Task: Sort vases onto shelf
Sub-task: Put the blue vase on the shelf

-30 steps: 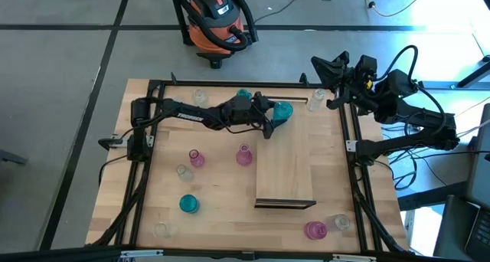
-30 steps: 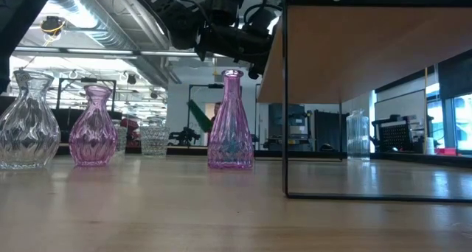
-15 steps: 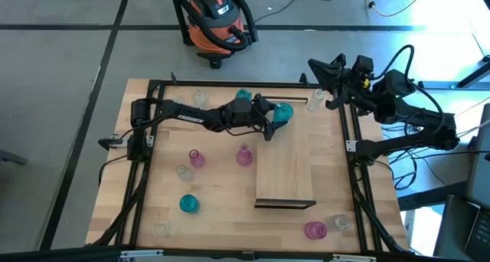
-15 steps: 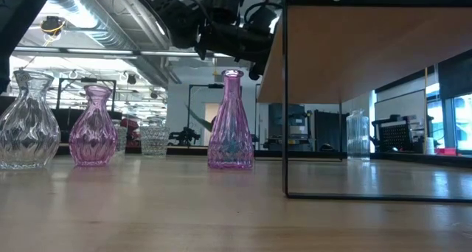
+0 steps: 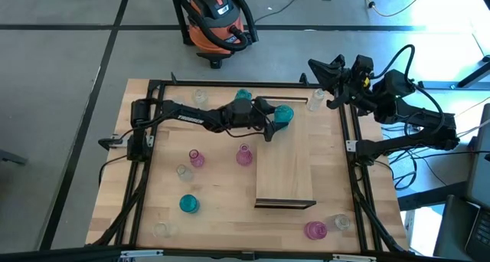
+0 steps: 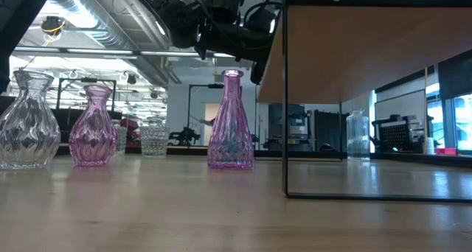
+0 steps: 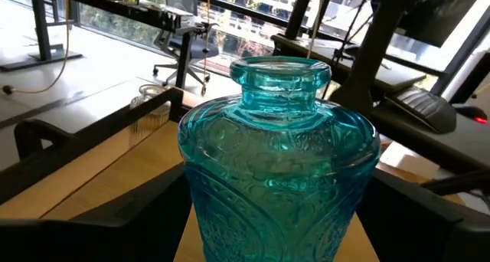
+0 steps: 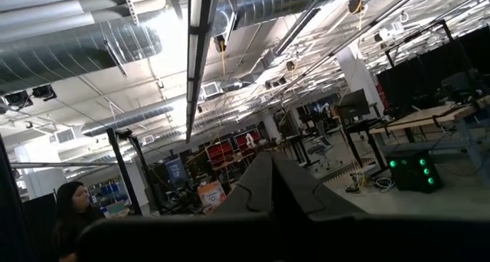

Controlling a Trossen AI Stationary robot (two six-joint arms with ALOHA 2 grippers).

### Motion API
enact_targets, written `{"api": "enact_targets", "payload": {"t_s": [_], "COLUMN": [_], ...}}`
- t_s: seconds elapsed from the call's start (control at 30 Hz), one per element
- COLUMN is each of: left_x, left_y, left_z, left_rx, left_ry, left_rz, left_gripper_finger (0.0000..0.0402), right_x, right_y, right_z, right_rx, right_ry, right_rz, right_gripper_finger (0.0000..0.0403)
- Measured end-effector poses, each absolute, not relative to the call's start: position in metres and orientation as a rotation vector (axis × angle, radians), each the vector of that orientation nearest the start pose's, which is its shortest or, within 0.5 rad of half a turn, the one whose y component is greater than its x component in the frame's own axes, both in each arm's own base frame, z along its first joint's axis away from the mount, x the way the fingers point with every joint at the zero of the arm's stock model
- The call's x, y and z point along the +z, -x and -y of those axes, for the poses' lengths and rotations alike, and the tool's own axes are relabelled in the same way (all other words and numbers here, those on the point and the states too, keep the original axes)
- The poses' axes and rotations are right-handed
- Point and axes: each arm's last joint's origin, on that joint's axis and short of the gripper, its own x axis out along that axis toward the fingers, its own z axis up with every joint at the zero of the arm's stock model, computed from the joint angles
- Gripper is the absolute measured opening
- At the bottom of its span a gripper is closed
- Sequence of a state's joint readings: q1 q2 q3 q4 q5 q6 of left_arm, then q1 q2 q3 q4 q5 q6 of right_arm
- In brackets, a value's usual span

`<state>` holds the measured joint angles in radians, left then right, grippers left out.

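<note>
My left gripper (image 5: pixel 272 122) reaches from the table's left over the far end of the shelf (image 5: pixel 287 166), a long light-wood board with a dark near edge. It is open around a teal vase (image 5: pixel 282 112), which fills the left wrist view (image 7: pixel 279 162). In the low view this gripper (image 6: pixel 234 32) shows beside the raised shelf top (image 6: pixel 369 49) and the teal vase is hidden. My right gripper (image 5: pixel 321 69) waits raised past the table's far right corner, shut. Other vases stand on the table by their bases: pink (image 5: pixel 243 155) (image 5: pixel 196 158), teal (image 5: pixel 188 204). My left gripper spans the teal vase at its wide body (image 7: pixel 200 193), below the neck, one dark finger (image 7: pixel 84 220) on either side. The fingers come level from the table's left. The vase stands upright over the shelf's far end; whether its base rests on the board, I cannot tell.
More vases: teal (image 5: pixel 243 96) and clear (image 5: pixel 200 97) (image 5: pixel 318 100) along the far edge, clear (image 5: pixel 184 171) (image 5: pixel 161 229) on the left, pink (image 5: pixel 315 230) and clear (image 5: pixel 341 221) near the right corner. An orange vacuum (image 5: pixel 217 17) stands beyond the table. The shelf's near half is bare.
</note>
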<state>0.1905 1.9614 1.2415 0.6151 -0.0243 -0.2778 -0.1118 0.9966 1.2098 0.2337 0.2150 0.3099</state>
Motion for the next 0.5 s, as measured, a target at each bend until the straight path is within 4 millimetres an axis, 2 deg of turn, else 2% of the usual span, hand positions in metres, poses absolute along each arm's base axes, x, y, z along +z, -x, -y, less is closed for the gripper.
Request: {"api": "enact_targets", "payload": {"t_s": [0.33, 0.5], "left_x": [0.2207, 0.2224], "left_y": [-0.4324, -0.4329], "left_z": [-0.0845, -0.0839], "left_rx": [0.227, 0.101], "left_ry": [0.29, 0.266], "left_rz": [-0.074, -0.067], "left_gripper_finger": [0.0328, 0.0328], "right_x": [0.477, 0.4771], "right_y": [-0.1884, -0.1886], "right_z": [0.0272, 0.0266], "right_rx": [-0.246, -0.224], "right_ry": [-0.324, -0.32], "right_rz": [0.493, 0.49], "right_gripper_finger": [0.0001, 0.0001]}}
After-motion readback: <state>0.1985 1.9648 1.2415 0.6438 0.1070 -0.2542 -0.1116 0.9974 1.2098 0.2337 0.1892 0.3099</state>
